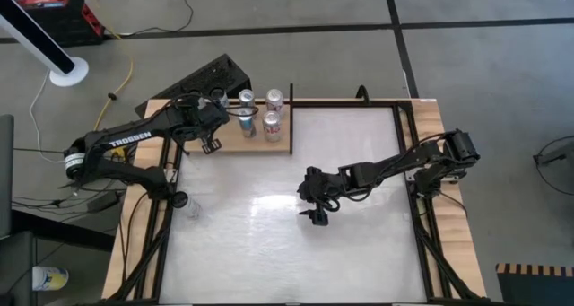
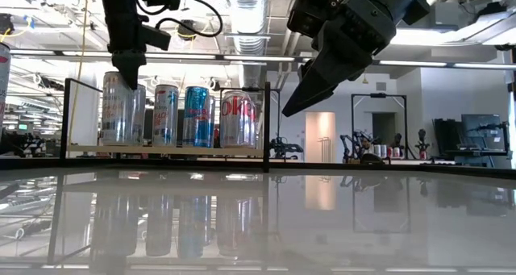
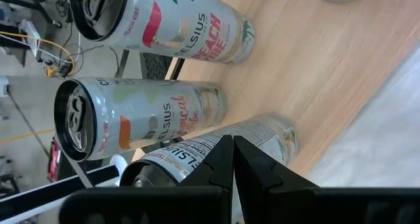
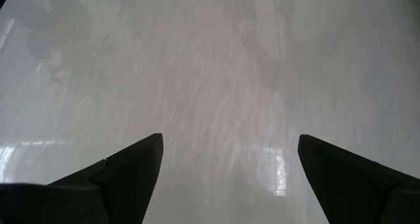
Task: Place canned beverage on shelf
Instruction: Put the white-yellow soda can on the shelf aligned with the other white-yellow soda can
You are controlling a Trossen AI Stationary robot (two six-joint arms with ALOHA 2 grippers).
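White table (image 1: 269,243): cans (image 1: 272,124) crowd the shelf (image 1: 229,143) beside left hand (image 1: 212,145).

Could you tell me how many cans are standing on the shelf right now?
7 by the low view, all upright on the shelf: in the high view two at its back edge, two in front, the rest at the left arm, partly or wholly hidden.

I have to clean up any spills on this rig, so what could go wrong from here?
1. The left gripper, shut and empty, hangs close beside the cans standing packed on the shelf; a sideways swing while pulling away could topple one, and a neighbour with it.
2. The cans nearest the white table stand by the shelf's open front edge, so a nudged can may roll off.
The open right gripper hangs over bare table, so it poses little threat.
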